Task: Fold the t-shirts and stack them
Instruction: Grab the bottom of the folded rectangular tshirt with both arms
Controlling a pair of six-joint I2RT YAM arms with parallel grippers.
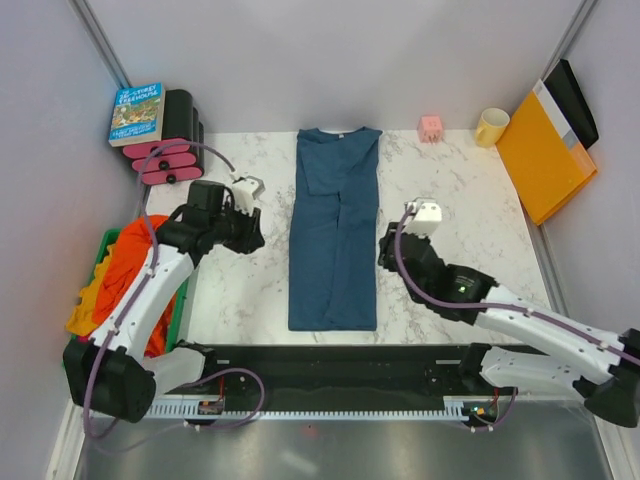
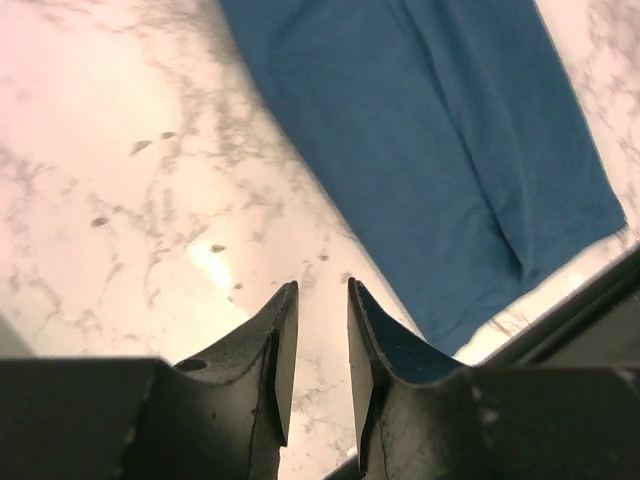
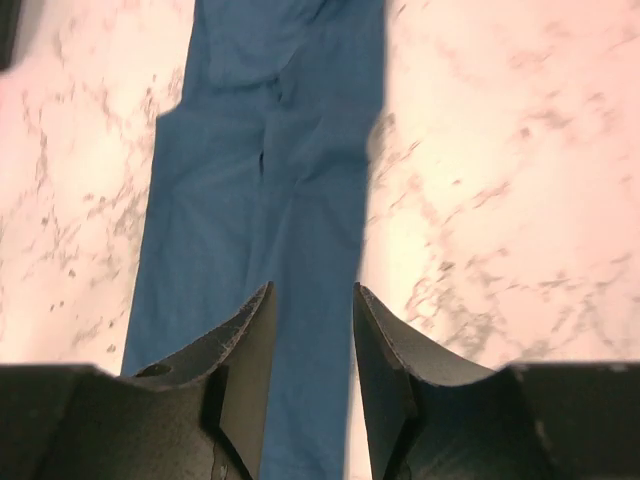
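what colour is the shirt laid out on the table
The shirt is dark teal-blue; top view shows it best.

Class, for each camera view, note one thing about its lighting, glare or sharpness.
Top external: even light, sharp, the blue t-shirt clear in colour. Left wrist: the marble table is washed pinkish, with a bright glare spot low in the middle. Right wrist: the same pink wash on the marble, and the picture is slightly soft.

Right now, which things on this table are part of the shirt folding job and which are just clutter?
Job: blue shirt; orange and yellow shirts in the green bin.
Lying about: book, drawer boxes, pink cube, mug, orange folder.
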